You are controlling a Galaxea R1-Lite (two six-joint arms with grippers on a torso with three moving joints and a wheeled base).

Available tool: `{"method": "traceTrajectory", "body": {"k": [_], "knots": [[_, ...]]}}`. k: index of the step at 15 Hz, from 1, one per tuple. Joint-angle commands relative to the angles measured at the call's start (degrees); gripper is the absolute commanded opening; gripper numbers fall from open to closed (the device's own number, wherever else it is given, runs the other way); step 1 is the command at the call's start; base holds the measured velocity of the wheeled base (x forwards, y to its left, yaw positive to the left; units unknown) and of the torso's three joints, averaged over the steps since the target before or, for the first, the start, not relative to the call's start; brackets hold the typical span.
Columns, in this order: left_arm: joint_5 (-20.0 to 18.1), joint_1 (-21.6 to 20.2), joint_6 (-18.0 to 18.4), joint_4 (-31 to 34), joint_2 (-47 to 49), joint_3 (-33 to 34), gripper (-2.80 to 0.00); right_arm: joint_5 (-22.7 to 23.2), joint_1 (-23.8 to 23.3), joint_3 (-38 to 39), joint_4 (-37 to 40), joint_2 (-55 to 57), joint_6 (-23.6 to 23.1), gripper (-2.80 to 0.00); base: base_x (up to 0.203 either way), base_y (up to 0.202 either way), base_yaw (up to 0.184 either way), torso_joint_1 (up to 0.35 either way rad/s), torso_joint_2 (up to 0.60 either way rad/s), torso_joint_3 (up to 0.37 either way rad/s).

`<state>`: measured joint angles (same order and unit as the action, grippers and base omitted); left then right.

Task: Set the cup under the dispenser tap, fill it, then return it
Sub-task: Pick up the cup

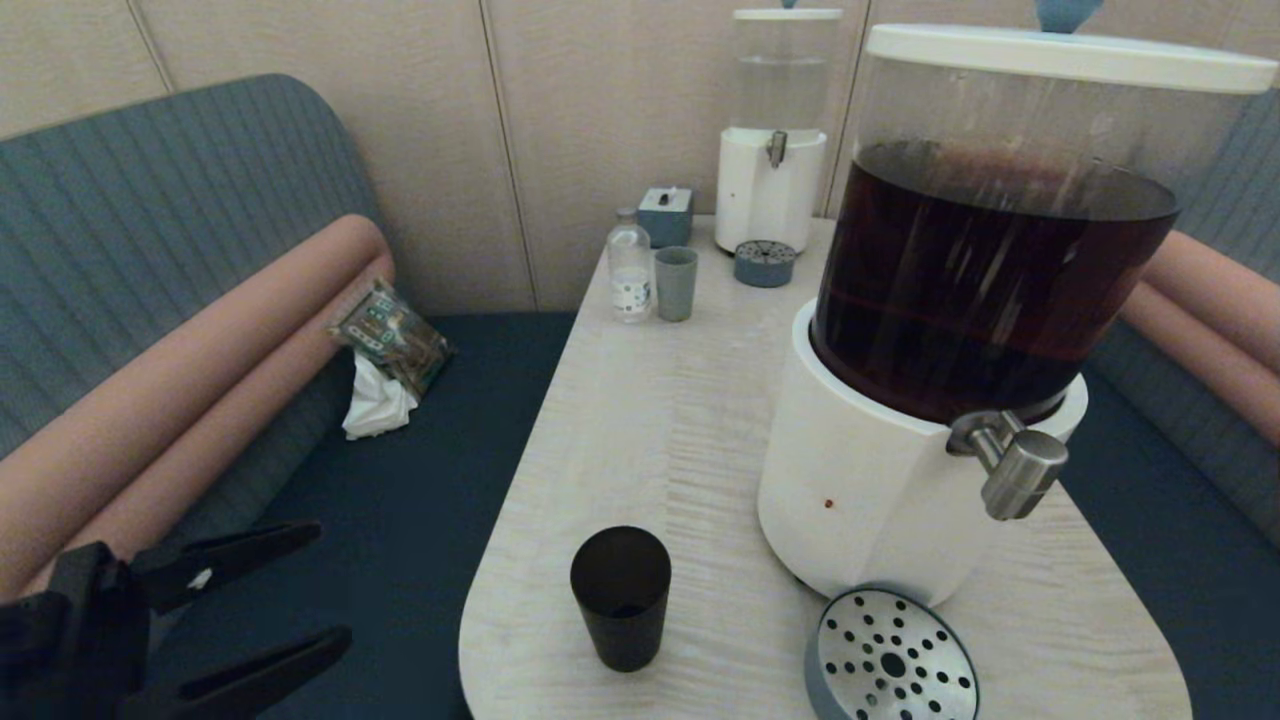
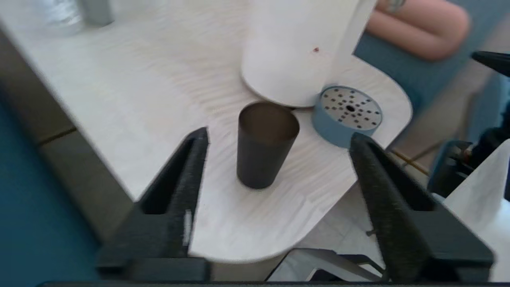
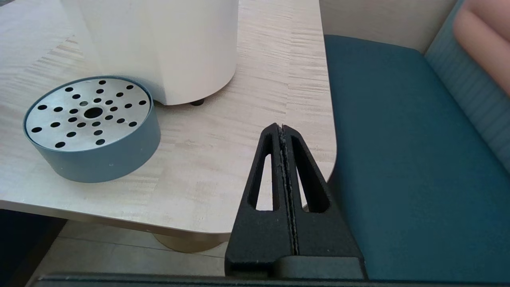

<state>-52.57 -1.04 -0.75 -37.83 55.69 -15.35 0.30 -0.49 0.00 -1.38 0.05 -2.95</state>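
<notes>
Head view: the cup [image 1: 620,598] is seen upright on the worktop [image 1: 680,420] near the dispenser tap [image 1: 1012,462], apart from the wide-spread, empty left claw [image 1: 335,585]; the right claw [image 3: 283,128] is pressed closed.

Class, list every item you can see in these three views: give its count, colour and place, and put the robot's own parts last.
cup: 1, black, near table edge, left of big dispenser
dispenser tap: 1, steel, on big dispenser, above drip tray
big dispenser: 1, white base, dark liquid, near right
drip tray: 1, grey-blue, before big dispenser
small dispenser: 1, white, clear liquid, far end
grey-blue tumbler: 1, far left
bottle: 1, clear, beside tumbler
left gripper: black, open, off table left
right gripper: black, shut, by table's right edge
</notes>
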Motion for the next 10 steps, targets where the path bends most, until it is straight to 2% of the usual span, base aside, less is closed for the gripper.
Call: {"method": "traceTrajectory", "body": {"k": [1, 3, 4, 6, 8, 10], "knots": [[-1.12, -0.02, 0.0, -4.02, 7.43, -0.35, 0.0, 0.05, 0.05, 0.35, -0.12, 0.04, -0.04, -2.8, 0.0, 0.0, 0.0, 0.0, 0.0, 0.0], [-1.87, -0.02, 0.32, -8.5, 12.57, -0.76, 0.0, 0.05, -0.04, 0.35, -0.2, 0.04, 0.05, -2.8, 0.0, 0.0, 0.0, 0.0, 0.0, 0.0], [-1.96, -0.02, 2.0, -9.33, 13.72, -0.42, 0.0, 0.05, -0.04, 0.35, -0.2, 0.04, 0.05, -2.8, 0.0, 0.0, 0.0, 0.0, 0.0, 0.0], [-1.59, -0.02, 8.52, -9.44, 13.71, 2.41, 0.0, 0.05, 0.0, 0.35, -0.2, 0.04, 0.05, -2.8, 0.0, 0.0, 0.0, 0.0, 0.0, 0.0], [-1.52, -0.02, 10.59, -9.97, 14.7, 4.36, 0.0, 0.05, -0.01, 0.35, -0.2, 0.04, -0.13, -2.8, 0.0, 0.0, 0.0, 0.0, 0.0, 0.0], [-1.61, -0.02, 12.39, -13.43, 17.54, 6.64, 0.0, 0.05, -0.04, 0.35, -0.2, 0.04, -0.13, -2.8, 0.0, 0.0, 0.0, 0.0, 0.0, 0.0]]}}
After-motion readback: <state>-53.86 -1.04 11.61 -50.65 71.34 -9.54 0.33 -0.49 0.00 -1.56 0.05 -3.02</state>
